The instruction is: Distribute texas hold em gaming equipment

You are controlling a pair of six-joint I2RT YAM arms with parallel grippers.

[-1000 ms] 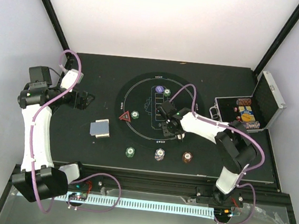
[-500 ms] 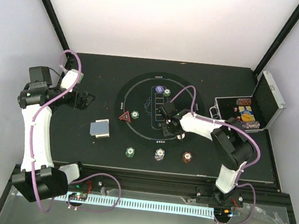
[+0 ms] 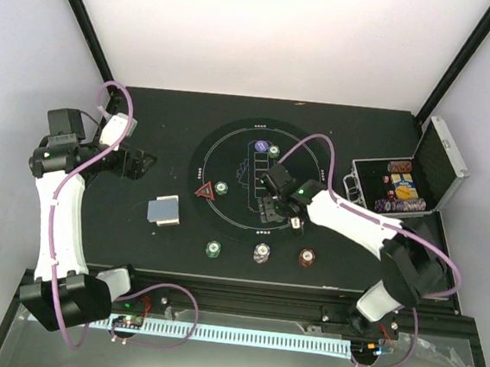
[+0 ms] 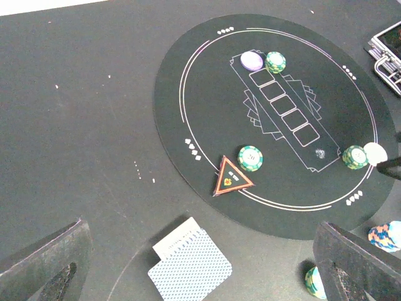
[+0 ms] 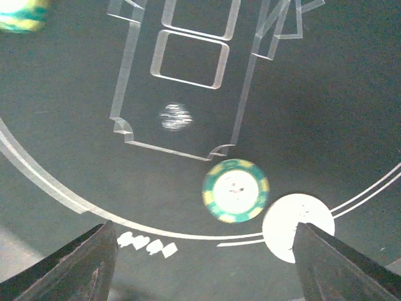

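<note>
Green chip (image 5: 235, 190) lies beyond right end effector (image 5: 202, 248) — untouched.

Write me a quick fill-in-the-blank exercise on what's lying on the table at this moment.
1. The chip lying beside the white round button is ____.
2. The triangle marker on the mat has a ____ border.
3. The lid of the silver case at the table's right side stands ____.

Missing words: green; red; open.
</note>
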